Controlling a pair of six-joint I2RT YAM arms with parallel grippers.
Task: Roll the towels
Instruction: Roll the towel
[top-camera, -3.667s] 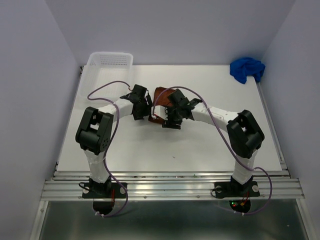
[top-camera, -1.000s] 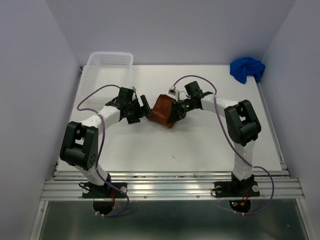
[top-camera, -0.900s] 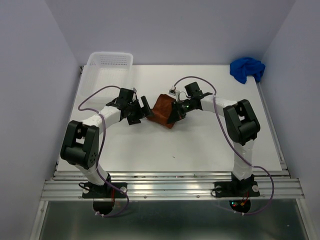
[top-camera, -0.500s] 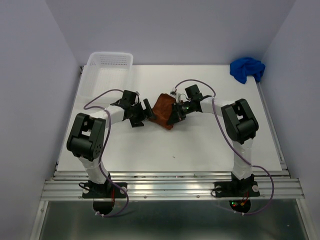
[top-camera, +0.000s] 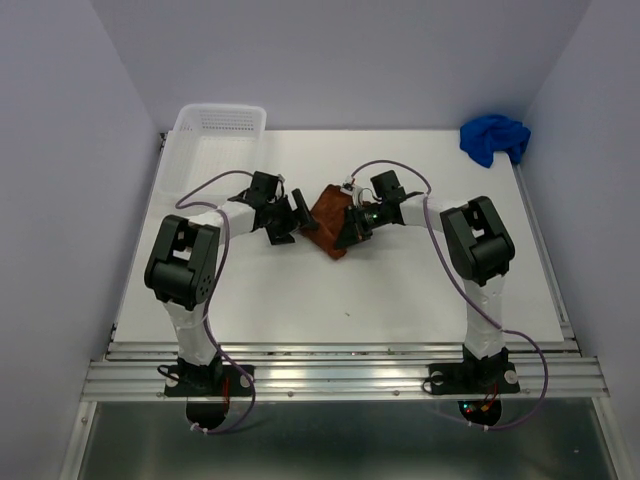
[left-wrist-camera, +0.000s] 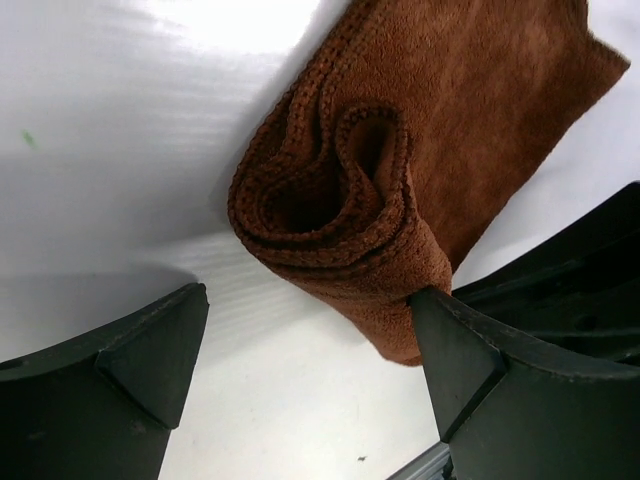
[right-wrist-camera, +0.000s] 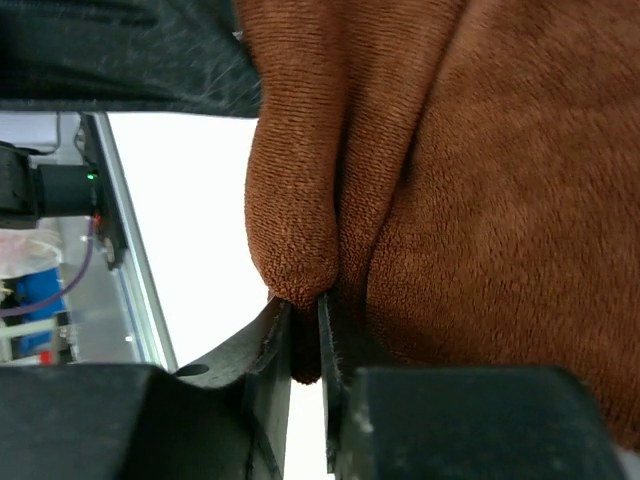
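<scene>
— White table (top-camera: 400, 290) under pale walls, and you're working in the middle of it. What have you got?

— The rust-brown towel (top-camera: 327, 212), mid-table and partly rolled. My right gripper (right-wrist-camera: 303, 335) is pinched tight on a fold at its edge. My left gripper (left-wrist-camera: 308, 300) stands wide, with a jaw on either side of the coiled end, holding nothing.

— How do you finish the roll well?

— The coil looks loose to me; the spiral gapes at the end. My left should close gently across the bundle to firm it before my right lets go, or the layers may spring open. Turning both ends evenly would stop it from coning.

— Anything in the way?

— My two wrists are crowded close over the cloth and could knock each other. The blue towel (top-camera: 494, 138) lies crumpled at the far right corner, well apart and not yet rolled. The white basket (top-camera: 215, 128) sits at the far left corner, away from me.
</scene>
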